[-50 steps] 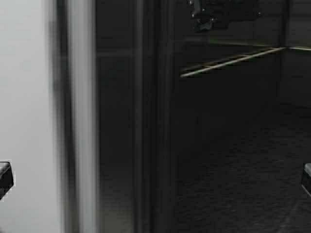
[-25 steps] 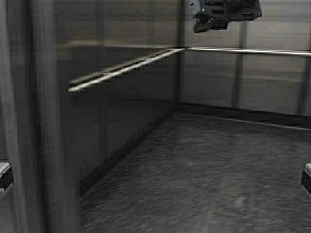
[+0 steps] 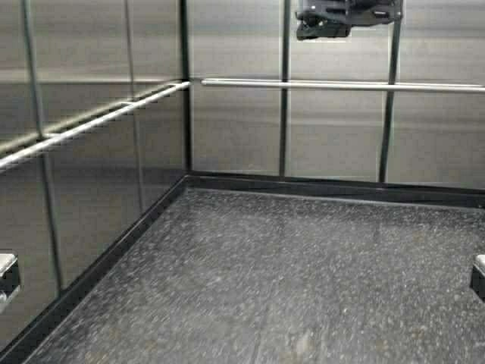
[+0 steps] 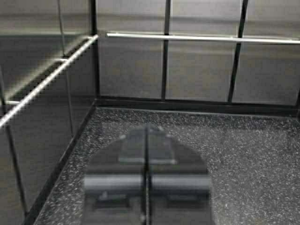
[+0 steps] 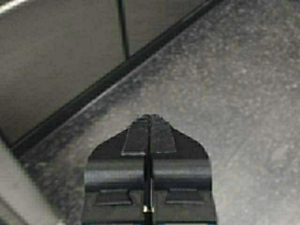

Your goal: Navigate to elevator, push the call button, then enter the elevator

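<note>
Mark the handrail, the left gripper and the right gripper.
handrail (image 3: 341,86): high view, back-wall bar.
left gripper (image 4: 146,133): left wrist view, tip of shut jaws.
right gripper (image 5: 150,119): right wrist view, tip of shut jaws.

Inside of an elevator cab (image 3: 333,136): brushed stainless-steel wall panels w/ dark vertical seams, round horizontal steel handrail (image 3: 341,85) along back & left walls, dark speckled floor (image 3: 303,280) w/ black baseboard.

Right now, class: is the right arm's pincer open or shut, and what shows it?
Shut. In the right wrist view the right pincer has both fingers pressed together along one thin seam, nothing held, above the speckled floor.
</note>
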Available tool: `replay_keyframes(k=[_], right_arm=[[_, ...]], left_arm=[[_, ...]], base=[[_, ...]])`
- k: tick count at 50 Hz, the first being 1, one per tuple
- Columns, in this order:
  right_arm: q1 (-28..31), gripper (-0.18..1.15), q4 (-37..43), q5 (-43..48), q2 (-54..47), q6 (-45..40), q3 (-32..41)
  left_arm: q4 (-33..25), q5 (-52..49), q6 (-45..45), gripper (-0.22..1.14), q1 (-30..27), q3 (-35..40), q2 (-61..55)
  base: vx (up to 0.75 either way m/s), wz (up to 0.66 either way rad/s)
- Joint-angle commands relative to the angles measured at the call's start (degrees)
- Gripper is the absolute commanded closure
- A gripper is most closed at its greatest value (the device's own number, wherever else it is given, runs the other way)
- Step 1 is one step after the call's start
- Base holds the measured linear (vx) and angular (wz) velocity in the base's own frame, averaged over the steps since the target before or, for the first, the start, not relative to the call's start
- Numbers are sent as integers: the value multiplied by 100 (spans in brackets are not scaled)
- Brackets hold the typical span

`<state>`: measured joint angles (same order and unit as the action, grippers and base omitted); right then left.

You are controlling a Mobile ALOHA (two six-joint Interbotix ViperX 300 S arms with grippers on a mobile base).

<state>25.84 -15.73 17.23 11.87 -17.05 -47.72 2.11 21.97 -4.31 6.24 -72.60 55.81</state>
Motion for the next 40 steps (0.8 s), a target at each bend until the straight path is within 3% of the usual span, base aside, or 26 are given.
replay_keyframes(k=[1,26,40], right_arm=[[-18,91,9,44,26,-9,62],[18,91,9,62,-132,-9,70],[0,91,0,70,-237,-35,97]], left_arm=[[-9,44,-18,89,-9,149,-79],[-9,123,-62,89,-9,167,79],[9,132,-167,89,18,123,114]], base=[[53,-10],[54,-18],[54,-36]])
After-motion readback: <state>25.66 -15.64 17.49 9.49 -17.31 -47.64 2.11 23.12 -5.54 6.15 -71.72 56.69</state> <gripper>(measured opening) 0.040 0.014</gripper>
